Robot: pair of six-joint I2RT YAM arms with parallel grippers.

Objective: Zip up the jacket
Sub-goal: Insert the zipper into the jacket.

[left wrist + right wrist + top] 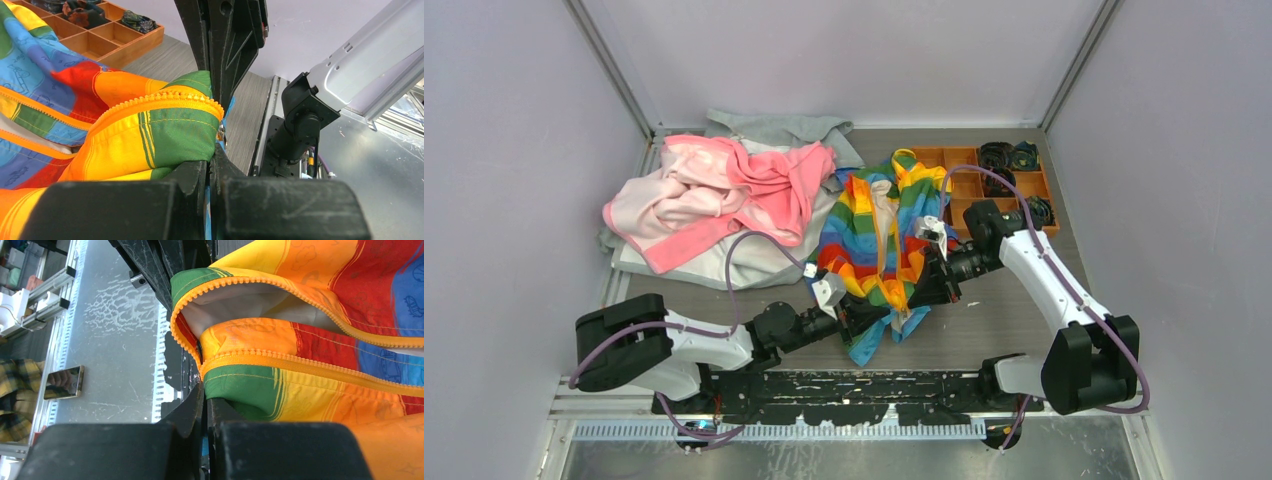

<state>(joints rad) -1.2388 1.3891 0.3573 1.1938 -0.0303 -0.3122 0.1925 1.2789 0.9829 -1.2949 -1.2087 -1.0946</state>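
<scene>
Near edge: left gripper (860, 316) is pinching, jaws closed, the green bottom corner of the jacket (879, 235), right beside the orange zipper (165, 97) teeth. Right gripper (936, 282) is clamping the facing bottom corner, jaws likewise closed on cloth. Jacket is lying mid-table (1014, 310), front gaping open, cream lining showing, hem lifted between both grippers. Further back: pink garment (724, 190) is sprawling over a grey garment (779, 128) at left; a wooden tray (969, 185) is sitting at far right.
</scene>
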